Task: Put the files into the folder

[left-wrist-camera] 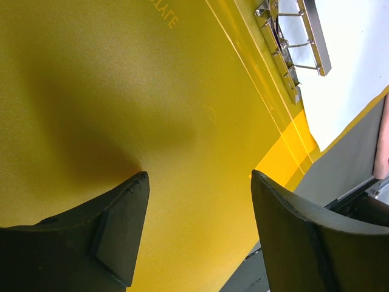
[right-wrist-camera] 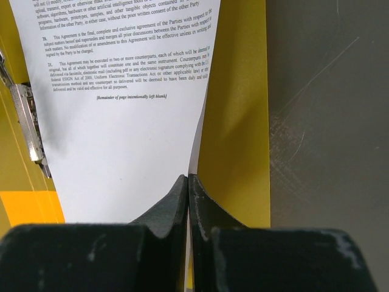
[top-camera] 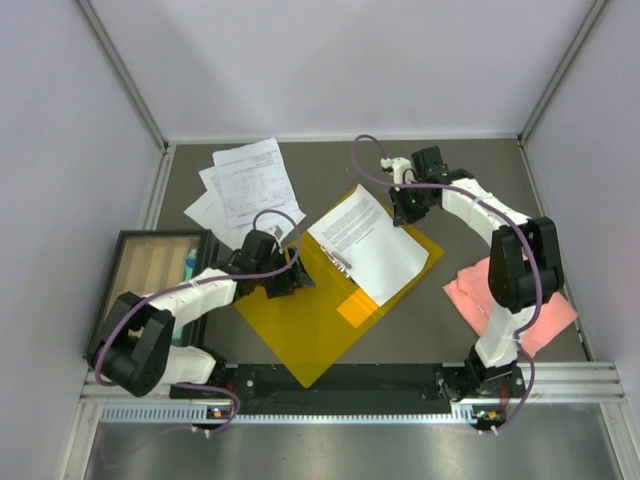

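We are resting the left gripper (left-wrist-camera: 197, 179), jaws spread, on the open folder (top-camera: 300, 335), the loose files (top-camera: 245, 185) lying beyond it, nearer this arm; our right gripper (right-wrist-camera: 188, 177) is pinching one sheet (right-wrist-camera: 121, 152) by its long edge opposite the metal clip (right-wrist-camera: 27, 128).

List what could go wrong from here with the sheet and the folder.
1. The right gripper is shut on the sheet at its very edge. The paper bows there, so it may crease or slip out.
2. One side of the sheet lies next to the metal clip. If pushed further, it could snag there.
3. The left gripper stands open over the folder. If it is not pressing down, the folder may slide.
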Robot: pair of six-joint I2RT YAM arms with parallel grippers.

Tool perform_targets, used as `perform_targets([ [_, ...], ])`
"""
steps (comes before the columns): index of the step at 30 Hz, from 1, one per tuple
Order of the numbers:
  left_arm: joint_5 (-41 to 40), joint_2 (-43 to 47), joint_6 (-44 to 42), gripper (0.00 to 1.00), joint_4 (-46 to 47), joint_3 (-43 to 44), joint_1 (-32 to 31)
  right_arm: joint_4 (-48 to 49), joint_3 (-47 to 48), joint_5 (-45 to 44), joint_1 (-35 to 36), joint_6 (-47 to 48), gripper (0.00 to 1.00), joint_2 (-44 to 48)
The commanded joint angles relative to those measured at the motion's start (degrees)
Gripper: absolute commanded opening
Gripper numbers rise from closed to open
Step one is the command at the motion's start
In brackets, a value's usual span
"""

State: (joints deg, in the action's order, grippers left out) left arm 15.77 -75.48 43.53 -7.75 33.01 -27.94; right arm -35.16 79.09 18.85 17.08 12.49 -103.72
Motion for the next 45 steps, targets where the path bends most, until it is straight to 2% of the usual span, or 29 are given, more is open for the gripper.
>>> perform_targets([
  [1, 0.3, 1.2, -0.6, 0.72, 0.5, 1.9, -0.3, 1.5, 1.7, 2.1, 0.0, 1.8, 0.0, -0.2],
  [22, 0.1, 3.0, -0.5, 0.72, -0.4, 1.7, -0.3, 2.0, 3.1, 3.8, 0.3, 1.0, 0.01, -1.8],
  [26, 0.9, 3.9, -0.6, 0.73, -0.3, 1.9, -0.3, 2.2, 3.1, 2.2, 0.6, -0.5, 0.14, -1.1],
  [29, 1.7, 5.3, -0.7, 0.74, -0.9, 2.6, -0.4, 2.1, 3.5, -0.6, 0.8, -2.8, 0.28, -0.4],
  [30, 1.8, 6.5, -0.8, 0.75, -1.3, 3.0, -0.3, 1.8, 3.8, -1.4, 0.8, -4.3, 0.38, -0.3],
  [31, 2.0, 7.2, -0.8, 0.75, -1.8, 4.0, -0.4, 1.5, 4.7, -2.2, 0.8, -4.8, 0.43, -0.2],
  [34, 2.2, 10.1, -0.8, 0.77, -4.3, 6.6, -0.3, -2.2, 8.0, -10.3, 1.3, -7.9, 0.58, -0.2],
  [36, 2.2, 12.6, -1.0, 0.79, -6.7, 7.9, -0.3, -6.2, 9.9, -20.2, 1.9, -10.8, 0.7, 0.2],
  [38, 1.1, 14.6, -1.5, 0.82, -9.3, 9.7, -0.3, -8.8, 12.3, -30.3, 1.9, -12.0, 0.76, 0.9],
  [41, -2.9, 18.1, -1.5, 0.84, -10.0, 10.2, -0.3, -13.7, 14.3, -40.6, 1.9, -18.2, 0.86, 3.3],
  [45, -7.4, 20.1, -1.4, 0.86, -10.2, 11.8, 0.2, -9.0, 7.4, -38.1, 3.7, -23.4, 0.9, 11.9],
])
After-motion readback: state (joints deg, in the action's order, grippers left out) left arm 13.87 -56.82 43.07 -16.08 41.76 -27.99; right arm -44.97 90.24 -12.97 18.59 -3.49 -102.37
